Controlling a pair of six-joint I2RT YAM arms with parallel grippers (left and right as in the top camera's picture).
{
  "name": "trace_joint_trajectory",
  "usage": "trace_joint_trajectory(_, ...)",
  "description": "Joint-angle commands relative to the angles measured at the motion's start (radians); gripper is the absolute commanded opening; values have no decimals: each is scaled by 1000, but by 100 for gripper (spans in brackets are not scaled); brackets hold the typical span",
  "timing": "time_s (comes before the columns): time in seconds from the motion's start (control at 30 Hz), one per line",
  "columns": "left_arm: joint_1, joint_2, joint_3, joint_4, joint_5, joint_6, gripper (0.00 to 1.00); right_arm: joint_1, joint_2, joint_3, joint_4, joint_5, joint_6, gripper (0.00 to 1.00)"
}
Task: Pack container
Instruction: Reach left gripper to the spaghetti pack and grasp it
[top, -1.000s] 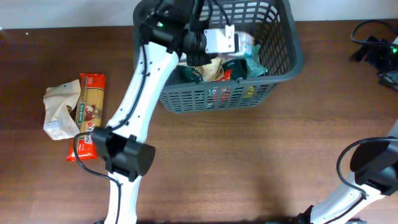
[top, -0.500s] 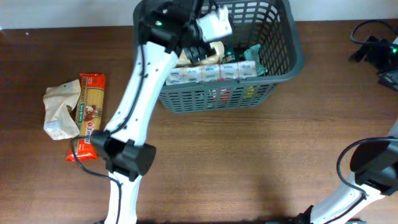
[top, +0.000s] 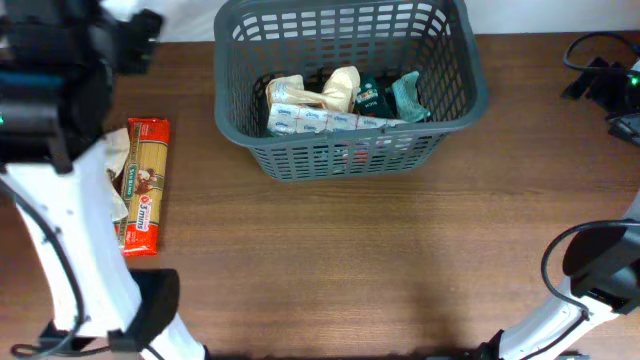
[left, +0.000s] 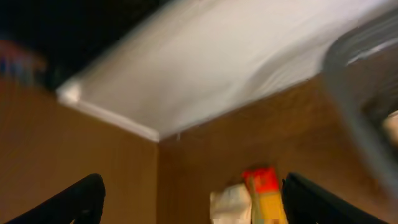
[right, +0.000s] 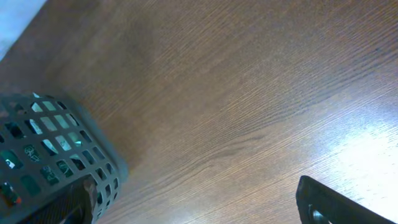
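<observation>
Near the left edge of the brown wooden surface (top: 330, 250) you have two things left to pack. One is a crumpled pale paper bag (left: 231, 204), mostly hidden under the arm in the overhead view. Just beside it lies a long red and yellow pasta packet (top: 142, 190). At the middle of the far edge stands the large dark grey slotted plastic basket (top: 340, 160). It holds a white blue-printed carton pack (top: 305, 120), a cream bag (top: 340, 88), a dark green packet (top: 372, 97) and a teal packet (top: 408, 95). I judge the packing well along, with only those two outside.

Your left arm (top: 70, 240) rises over the far left corner, blurred. The left end effector (left: 193, 183) is spread wide with nothing between its fingers, above the two packets. Your right arm (top: 590, 275) sits folded at the near right corner. The right end effector (right: 193, 211) shows only one dark finger clearly, but it is spread wide.
</observation>
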Motion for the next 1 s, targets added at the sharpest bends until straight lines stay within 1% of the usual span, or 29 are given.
trace_joint_trajectory(0.0, 134, 70, -176, -43, 98, -151, 82, 0, -19, 0, 0, -5, 1, 99)
trace_joint_trajectory(0.03, 161, 75, -222, -56, 122, -171, 81, 0, -19, 0, 0, -5, 1, 99)
trace_joint_trajectory(0.13, 246, 105, -440, -67, 208, -229, 80, 0, -19, 0, 0, -5, 1, 99)
trace_joint_trajectory(0.2, 282, 129, -595, -31, 225, -232, 79, 0, -19, 0, 0, -5, 1, 99)
trace_joint_trajectory(0.3, 304, 167, -762, 57, 225, -232, 79, 0, -19, 0, 0, -5, 1, 99)
trace_joint_trajectory(0.33, 304, 185, -830, 110, 222, -231, 80, 0, -19, 0, 0, -5, 1, 99)
trace_joint_trajectory(0.37, 304, 193, -862, 136, 222, -227, 80, 0, -19, 0, 0, -5, 1, 99)
trace_joint_trajectory(0.47, 303, 224, -921, 190, 222, -223, 80, 0, -19, 0, 0, -5, 1, 99)
trace_joint_trajectory(0.63, 304, 274, -969, 240, 213, -201, 79, 0, -19, 0, 0, -5, 1, 99)
trace_joint_trajectory(0.97, 321, 332, -978, 315, 214, -201, 79, 0, -19, 0, 0, -5, 1, 99)
